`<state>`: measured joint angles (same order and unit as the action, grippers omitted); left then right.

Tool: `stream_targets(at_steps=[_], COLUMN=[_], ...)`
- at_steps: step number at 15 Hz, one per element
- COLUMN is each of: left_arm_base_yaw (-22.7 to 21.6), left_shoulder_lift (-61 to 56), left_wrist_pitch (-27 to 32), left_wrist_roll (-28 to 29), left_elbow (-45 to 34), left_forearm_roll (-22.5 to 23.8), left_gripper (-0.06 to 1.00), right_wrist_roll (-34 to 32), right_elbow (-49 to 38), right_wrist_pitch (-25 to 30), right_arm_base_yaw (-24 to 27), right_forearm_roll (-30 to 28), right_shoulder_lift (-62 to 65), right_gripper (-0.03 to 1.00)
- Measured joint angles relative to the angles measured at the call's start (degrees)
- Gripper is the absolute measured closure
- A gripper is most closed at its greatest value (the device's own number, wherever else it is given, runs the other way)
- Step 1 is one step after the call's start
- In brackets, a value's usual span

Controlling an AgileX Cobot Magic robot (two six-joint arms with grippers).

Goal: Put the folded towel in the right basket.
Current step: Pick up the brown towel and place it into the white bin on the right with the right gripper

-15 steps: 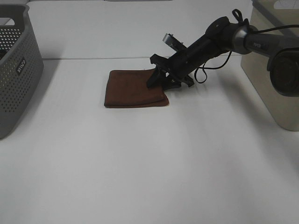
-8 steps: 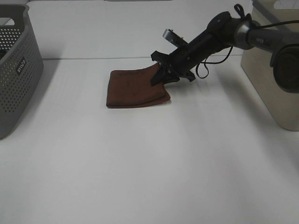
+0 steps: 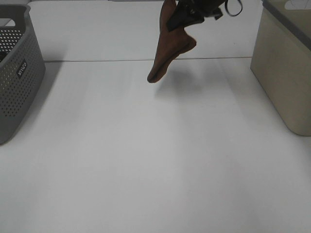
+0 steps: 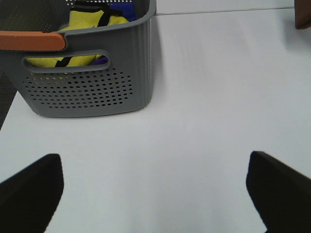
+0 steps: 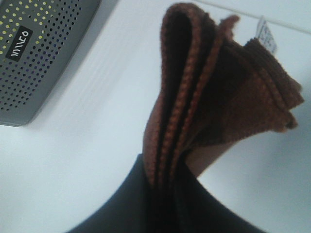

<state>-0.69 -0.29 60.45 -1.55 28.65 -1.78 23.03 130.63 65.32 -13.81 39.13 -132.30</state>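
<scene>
The folded brown towel (image 3: 169,44) hangs in the air at the top middle of the high view, well above the white table. My right gripper (image 3: 181,13) is shut on its upper edge, partly cut off by the top of the frame. In the right wrist view the towel (image 5: 214,102) fills the middle, its folds pinched between my dark fingers (image 5: 126,204). The beige right basket (image 3: 286,63) stands at the far right, apart from the towel. My left gripper (image 4: 155,194) is open and empty over bare table; only its two dark fingertips (image 4: 29,189) show.
A grey perforated basket (image 3: 17,73) stands at the far left; the left wrist view shows the grey basket (image 4: 87,82) holding yellow and blue cloth (image 4: 92,22). The white table (image 3: 146,160) spreads between the two baskets.
My right gripper has lifted the towel off the table and raised it high. The towel now hangs down instead of lying flat.
</scene>
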Motion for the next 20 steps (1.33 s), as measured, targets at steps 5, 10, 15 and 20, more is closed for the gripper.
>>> stream_targets(at_steps=[5,10,15,20], left_arm_base_yaw=[0.0,0.0,0.0,0.0], left_shoulder_lift=[0.0,0.0,0.0,0.0], left_wrist_pitch=[0.0,0.0,0.0,0.0], left_wrist_roll=[0.0,0.0,0.0,0.0], left_elbow=[0.0,0.0,0.0,0.0], left_forearm_roll=[0.0,0.0,0.0,0.0], left_gripper=[-0.03,-0.03,-0.03,-0.03], right_wrist_roll=[-2.4,-2.6,-3.6,-5.1], right_elbow=[0.0,0.0,0.0,-0.2], right_wrist_pitch=[4.2,4.6,4.6,4.6], right_arm_base_yaw=[7.6,23.0,31.9,32.4], right_forearm_roll=[-9.5,-10.7,-10.3,-13.5], right_shoulder_lift=[11.5,17.9,16.4,8.5], right_gripper=[0.91,0.91,0.91,0.91])
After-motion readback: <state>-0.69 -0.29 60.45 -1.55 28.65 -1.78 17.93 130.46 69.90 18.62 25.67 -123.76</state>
